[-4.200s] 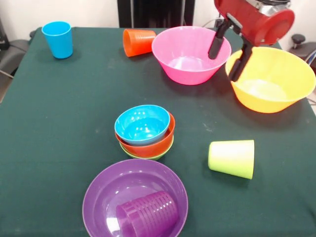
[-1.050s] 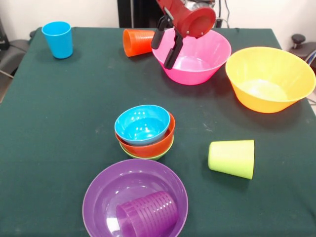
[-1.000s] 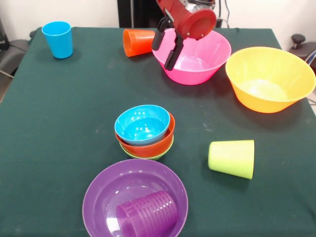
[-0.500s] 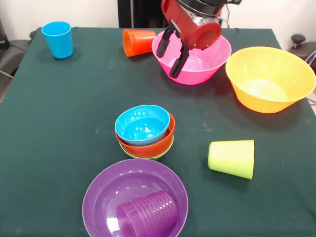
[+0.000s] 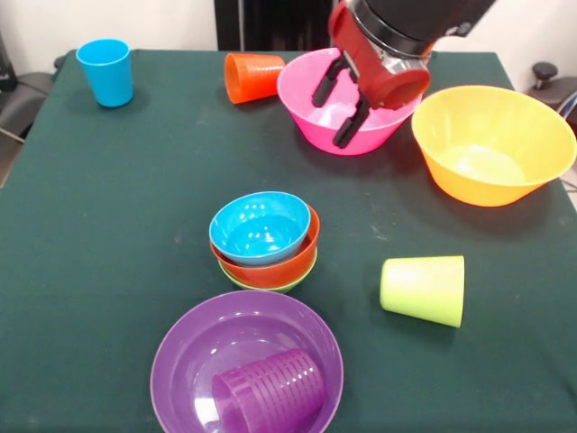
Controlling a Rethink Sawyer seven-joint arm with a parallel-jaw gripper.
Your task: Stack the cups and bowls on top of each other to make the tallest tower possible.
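Note:
My gripper [image 5: 337, 108] is open and hangs tilted over the large pink bowl [image 5: 302, 95] at the back. One finger shows against the bowl's inside and the other in front of its near wall. Three small bowls sit nested mid-table, blue [image 5: 259, 226] in orange [image 5: 279, 265] in green [image 5: 293, 283]. The blue cup [image 5: 105, 71] stands upright at the far left corner. On its side beside the pink bowl lies the orange cup [image 5: 252, 76]. The lime green cup [image 5: 424, 289] lies on its side at right. A purple cup [image 5: 270, 392] lies inside the wide purple bowl [image 5: 185, 356].
The large yellow bowl [image 5: 491, 144] stands right of the pink bowl, close to the arm. The green tabletop [image 5: 117, 207] ends at the left and right of the picture, with dark chairs beyond the edges.
The gripper came from the yellow bowl's side to the pink bowl's left rim, then shifted right and lower over the pink bowl. No cup or bowl has moved.

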